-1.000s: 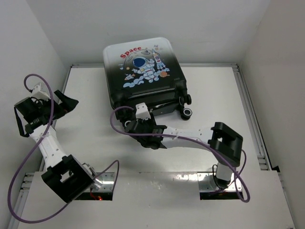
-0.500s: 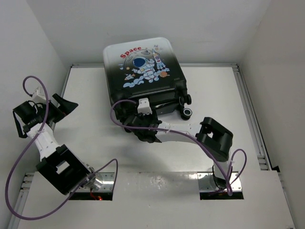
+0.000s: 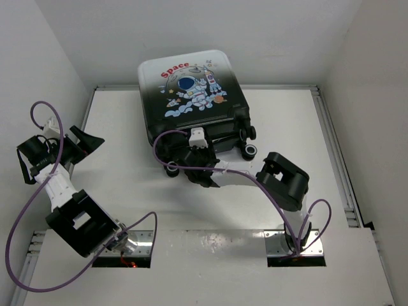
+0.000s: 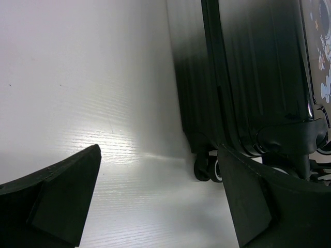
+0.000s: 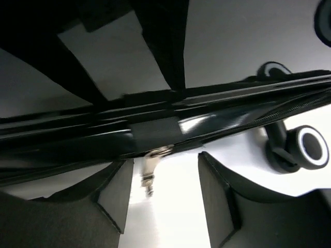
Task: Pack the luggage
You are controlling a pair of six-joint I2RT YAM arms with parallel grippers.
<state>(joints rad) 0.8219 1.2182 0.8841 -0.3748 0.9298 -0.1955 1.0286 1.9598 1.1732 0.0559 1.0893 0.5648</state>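
- While the left claw [image 3: 86,143] hangs over the left side of the desk [image 3: 287,121], well apart from everything else, its two fingers stand spread wide with nothing between them.
- From its own wrist camera, the left claw [image 4: 160,196] looks across bare desk at the dark ribbed side of the suitcase [image 4: 248,77] and a pair of black wheels [image 4: 204,168] at its lower corner.
- Seen from above, the suitcase [image 3: 188,95] lies at the far middle of the desk, printed shell up. The red "Space" lettering is on the white far part, the astronaut is mostly on the dark part, and the near half fades to black.
- A white-rimmed wheel [image 3: 250,151] sticks out at its near right corner.
- The right claw [image 3: 188,148] is up against the near edge of the suitcase.
- In the right wrist view, the right claw [image 5: 163,170] is parted just below the glossy black seam. A small metal zipper pull [image 5: 149,175] dangles in the gap, close to one finger and not pinched.
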